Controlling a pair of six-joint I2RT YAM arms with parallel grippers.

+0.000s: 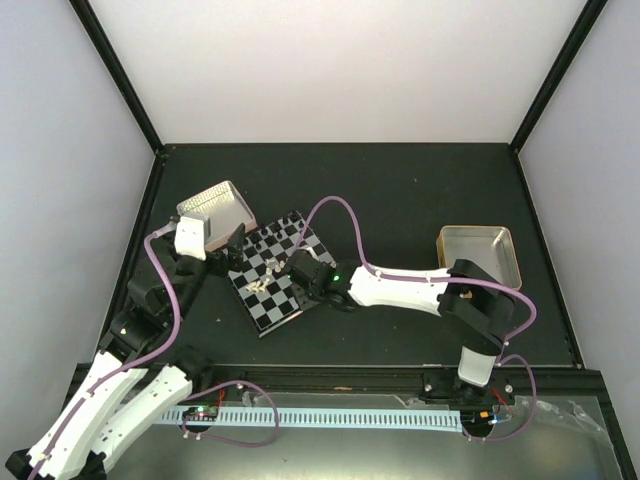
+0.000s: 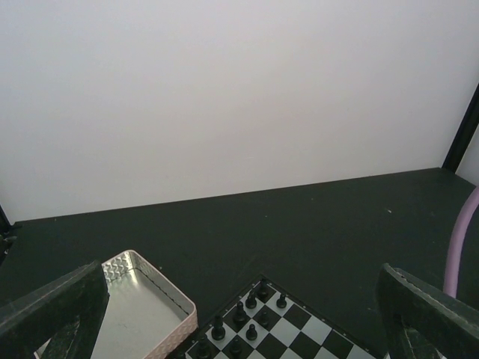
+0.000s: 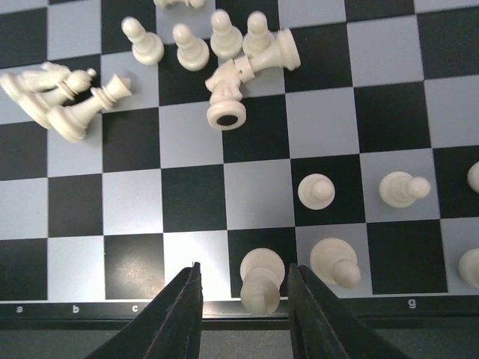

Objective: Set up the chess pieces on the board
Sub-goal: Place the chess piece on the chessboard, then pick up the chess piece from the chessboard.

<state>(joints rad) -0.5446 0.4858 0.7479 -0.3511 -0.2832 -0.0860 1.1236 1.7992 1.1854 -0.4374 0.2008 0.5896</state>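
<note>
The board (image 1: 272,277) lies tilted left of the table's middle. In the right wrist view, cream-white chess pieces stand upright on the board (image 3: 194,198) at the near rows, such as one (image 3: 315,191) and another (image 3: 334,261). Several more lie toppled in a heap (image 3: 238,77) and at the far left (image 3: 66,101). My right gripper (image 3: 243,303) is open over the board's near edge; one cream piece (image 3: 262,278) stands between its fingers, touching neither. My left gripper (image 2: 239,321) is open and empty above the board's corner with the black pieces (image 2: 251,314).
A silver tray with a pink rim (image 1: 213,207) sits just left of the board, also in the left wrist view (image 2: 161,299). A second metal tray (image 1: 479,251) sits at the right. Purple cables loop over both arms.
</note>
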